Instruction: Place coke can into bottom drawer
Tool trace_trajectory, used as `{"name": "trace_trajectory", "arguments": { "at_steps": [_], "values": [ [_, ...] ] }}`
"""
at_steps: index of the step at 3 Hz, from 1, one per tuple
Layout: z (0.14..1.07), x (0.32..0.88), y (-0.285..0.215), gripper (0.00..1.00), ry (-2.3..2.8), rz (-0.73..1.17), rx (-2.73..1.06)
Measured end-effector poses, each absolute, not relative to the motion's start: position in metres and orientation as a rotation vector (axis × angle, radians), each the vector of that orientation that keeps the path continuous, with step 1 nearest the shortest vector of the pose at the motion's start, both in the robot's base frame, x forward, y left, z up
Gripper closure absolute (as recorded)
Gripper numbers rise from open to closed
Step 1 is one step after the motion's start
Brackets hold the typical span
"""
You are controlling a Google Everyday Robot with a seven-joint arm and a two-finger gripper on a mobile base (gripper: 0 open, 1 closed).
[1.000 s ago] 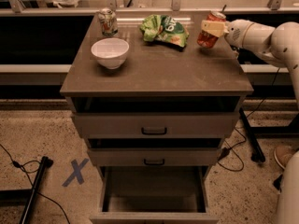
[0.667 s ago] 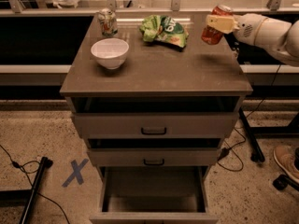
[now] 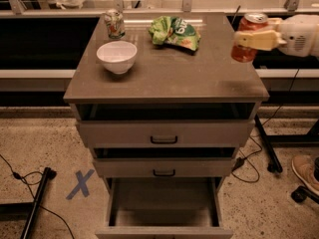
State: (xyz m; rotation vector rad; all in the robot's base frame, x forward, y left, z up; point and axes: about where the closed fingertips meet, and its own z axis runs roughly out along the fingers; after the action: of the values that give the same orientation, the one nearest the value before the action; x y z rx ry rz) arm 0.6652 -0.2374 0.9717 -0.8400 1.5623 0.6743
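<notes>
Jaws clamped on the coke can (image 3: pixel 244 55), one pale finger across its red side, and it's up! A second ago the can sat low at the right rear of the cabinet top (image 3: pixel 164 81). Now the gripper (image 3: pixel 245 39) carries it higher and further forward, out by the right edge.

Sweeping from the left, the pale green-and-silver can (image 3: pixel 114 24), the white bowl (image 3: pixel 116 57) and the green chip bag (image 3: pixel 174 33) sit just where they were, untouched. Centre and low, the bottom drawer (image 3: pixel 164 203) stands pulled out and waiting beneath the two handled drawers. Far right, the coke can hangs roughly upright in the grip, high above that drawer and well apart from it.

So the pick looks done. By my read, the whole trip down and inward to the drawer is yet to come.
</notes>
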Motion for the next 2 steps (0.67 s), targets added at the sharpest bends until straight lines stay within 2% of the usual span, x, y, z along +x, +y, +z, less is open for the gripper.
{"name": "trace_trajectory", "arguments": {
  "at_steps": [1, 2],
  "values": [
    [0.961, 0.6428, -0.2261, 1.0, 1.567, 0.723, -0.947],
    [0.9609, 0.6428, -0.226, 1.0, 1.567, 0.723, -0.947]
  ]
}}
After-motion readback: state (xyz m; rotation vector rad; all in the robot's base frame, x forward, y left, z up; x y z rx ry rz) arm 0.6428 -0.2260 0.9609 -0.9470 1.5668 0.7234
